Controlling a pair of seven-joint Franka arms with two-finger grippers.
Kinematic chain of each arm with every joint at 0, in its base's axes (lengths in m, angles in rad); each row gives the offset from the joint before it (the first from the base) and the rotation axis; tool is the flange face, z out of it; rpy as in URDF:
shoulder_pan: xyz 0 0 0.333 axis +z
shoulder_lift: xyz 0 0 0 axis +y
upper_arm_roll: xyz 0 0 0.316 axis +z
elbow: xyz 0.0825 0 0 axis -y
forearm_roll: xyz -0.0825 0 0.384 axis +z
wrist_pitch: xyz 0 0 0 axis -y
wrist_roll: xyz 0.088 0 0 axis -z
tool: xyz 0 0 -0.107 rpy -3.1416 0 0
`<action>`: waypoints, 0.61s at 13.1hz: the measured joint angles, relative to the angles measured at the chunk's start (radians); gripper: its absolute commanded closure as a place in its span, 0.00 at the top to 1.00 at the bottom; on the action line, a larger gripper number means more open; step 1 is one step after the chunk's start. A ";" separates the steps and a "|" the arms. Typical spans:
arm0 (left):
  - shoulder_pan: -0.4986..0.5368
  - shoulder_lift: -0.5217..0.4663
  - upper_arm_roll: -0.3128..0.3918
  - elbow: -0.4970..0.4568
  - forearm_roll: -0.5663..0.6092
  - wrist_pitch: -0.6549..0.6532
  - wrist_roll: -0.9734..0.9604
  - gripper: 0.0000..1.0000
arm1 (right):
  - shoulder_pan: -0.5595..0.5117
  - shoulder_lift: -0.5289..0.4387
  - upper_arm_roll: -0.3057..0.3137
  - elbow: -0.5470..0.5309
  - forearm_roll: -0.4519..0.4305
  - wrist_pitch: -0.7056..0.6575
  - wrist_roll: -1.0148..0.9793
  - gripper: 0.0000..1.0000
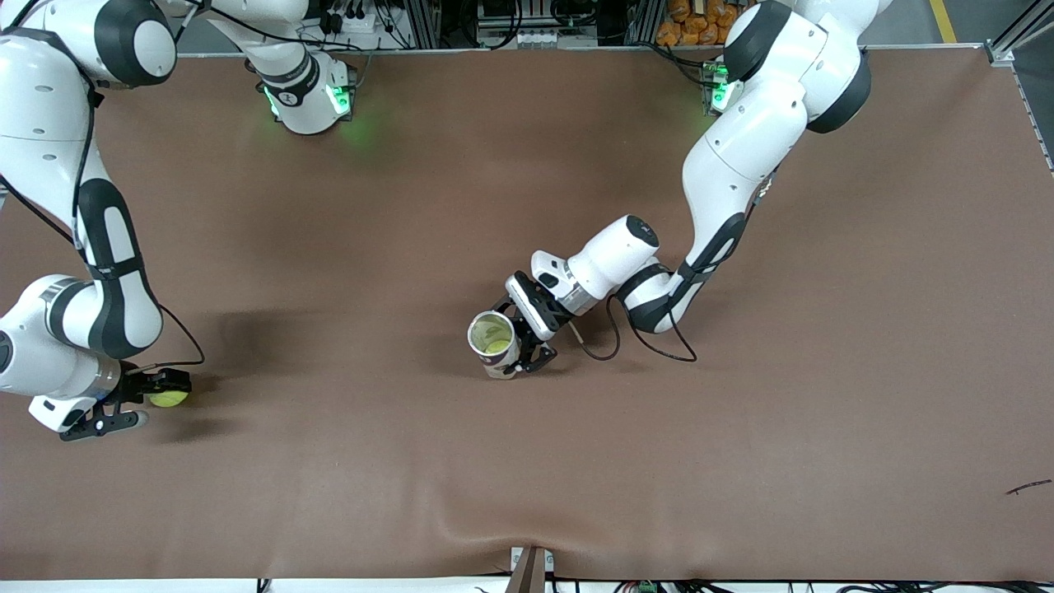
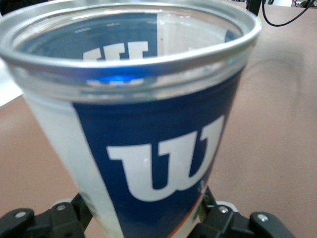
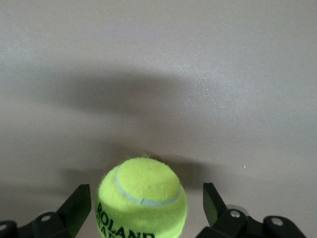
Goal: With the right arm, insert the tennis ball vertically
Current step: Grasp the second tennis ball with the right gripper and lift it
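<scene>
Right end effector (image 1: 142, 401) is straddling the ball (image 1: 169, 399) on the counter (image 1: 741, 453), fingers (image 3: 214, 202) spread, not yet gripping. Left end effector (image 1: 527, 329) is clamping the can (image 1: 494, 342) upright. Closing should be centred on the ball.

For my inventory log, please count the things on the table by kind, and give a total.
Tennis ball can, held by the left gripper: 1
Tennis balls: 2, one on the table between the right gripper fingers, one inside the can
Total: 3
</scene>
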 measured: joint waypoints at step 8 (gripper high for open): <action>0.001 0.000 0.000 0.000 0.000 0.000 0.000 0.83 | 0.011 -0.007 0.007 -0.005 0.000 -0.011 -0.018 0.37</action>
